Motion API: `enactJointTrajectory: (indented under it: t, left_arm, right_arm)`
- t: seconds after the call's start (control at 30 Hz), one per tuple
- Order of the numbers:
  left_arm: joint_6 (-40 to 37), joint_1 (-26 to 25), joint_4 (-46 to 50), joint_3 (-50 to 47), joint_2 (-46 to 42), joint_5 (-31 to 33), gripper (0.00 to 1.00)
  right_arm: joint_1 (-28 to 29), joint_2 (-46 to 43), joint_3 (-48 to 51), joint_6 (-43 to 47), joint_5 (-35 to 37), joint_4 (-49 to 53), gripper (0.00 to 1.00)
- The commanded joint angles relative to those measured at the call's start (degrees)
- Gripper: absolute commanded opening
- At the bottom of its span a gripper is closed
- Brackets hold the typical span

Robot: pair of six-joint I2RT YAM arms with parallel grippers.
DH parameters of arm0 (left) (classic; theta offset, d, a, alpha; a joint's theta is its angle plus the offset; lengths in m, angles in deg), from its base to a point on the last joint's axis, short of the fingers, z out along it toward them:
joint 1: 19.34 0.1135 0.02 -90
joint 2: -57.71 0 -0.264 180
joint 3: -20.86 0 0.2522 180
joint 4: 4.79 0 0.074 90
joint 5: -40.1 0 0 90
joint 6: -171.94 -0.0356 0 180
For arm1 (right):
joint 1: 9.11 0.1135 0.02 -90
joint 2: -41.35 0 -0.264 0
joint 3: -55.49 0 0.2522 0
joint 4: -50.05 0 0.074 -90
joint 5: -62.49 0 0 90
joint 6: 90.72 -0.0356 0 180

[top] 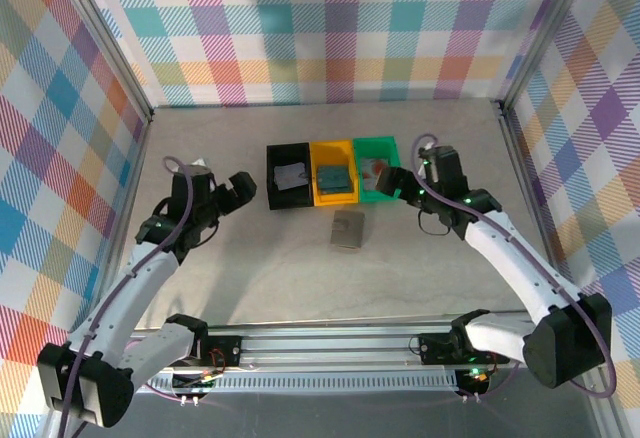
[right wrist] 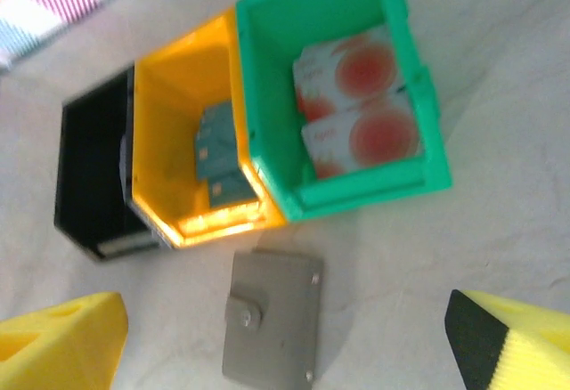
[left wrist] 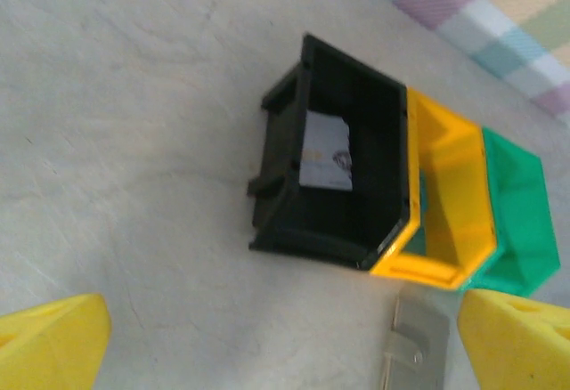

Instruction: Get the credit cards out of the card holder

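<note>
Top view: the left gripper (top: 245, 186) is spread wide and empty, just beside the black tray (top: 270, 176). The right gripper (top: 392, 183), also spread and holding nothing, is at the green tray (top: 375, 142). The card holder (top: 348, 229) lies shut between them, nearer the bases.

Left wrist view: a whitish card (left wrist: 325, 151) lies in the black tray ahead of the left gripper.

Right wrist view: the card holder lies just ahead, between the right gripper's fingers. Beyond it are reddish cards (right wrist: 356, 101) in the green tray and teal cards (right wrist: 218, 150) in the yellow tray (right wrist: 165, 132).

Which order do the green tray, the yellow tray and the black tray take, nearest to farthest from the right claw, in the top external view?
1. Green tray: right end of the row, just beside the right claw.
2. Yellow tray: middle of the row.
3. Black tray: left end of the row, farthest from that claw.
</note>
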Motion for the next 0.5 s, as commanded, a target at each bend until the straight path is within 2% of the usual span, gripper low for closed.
enactJointTrajectory:
  t: [0.0,0.1,0.27,0.47]
  left_arm:
    - [2.1,-4.8,3.6,-1.6,-1.2,3.7,1.0]
    - [3.1,-8.8,4.6,-1.7,-0.5,6.1,1.0]
    - [4.6,-15.1,6.7,1.2,4.4,8.2,1.0]
    - [5.4,-23.0,9.6,7.6,14.1,11.8,1.0]
  right_arm:
    - [3.7,3.2,-2.1,0.7,2.1,7.0,0.88]
    - [6.3,3.2,-1.5,0.3,3.8,7.4,0.86]
    - [6.4,4.4,-2.2,0.5,0.8,8.9,0.82]
    - [6.4,3.9,-2.5,2.6,2.7,12.1,0.82]
